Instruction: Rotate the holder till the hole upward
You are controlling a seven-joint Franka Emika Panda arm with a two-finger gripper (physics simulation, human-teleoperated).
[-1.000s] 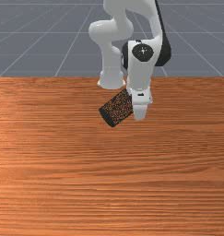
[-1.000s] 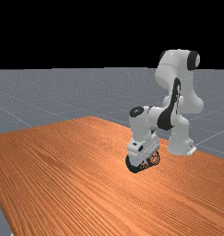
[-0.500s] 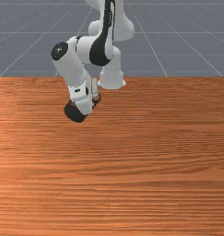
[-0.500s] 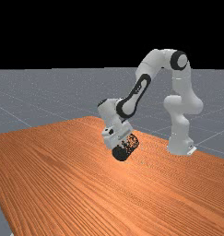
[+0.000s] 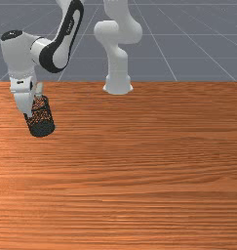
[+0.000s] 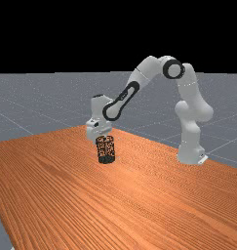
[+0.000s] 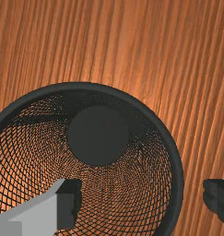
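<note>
Holder (image 6: pixel 106 159), black mesh, cylindrical, round rim (image 7: pixel 178 179)

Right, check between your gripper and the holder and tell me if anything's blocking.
Nothing visible is in the way. My gripper is open right at the holder, with one finger over its opening and the other outside its rim.

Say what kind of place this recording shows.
It looks like a simulator's plain workspace rather than a real room: a robot arm at a wooden table, a grey floor ruled with pale lines, and flat black background beyond.
</note>
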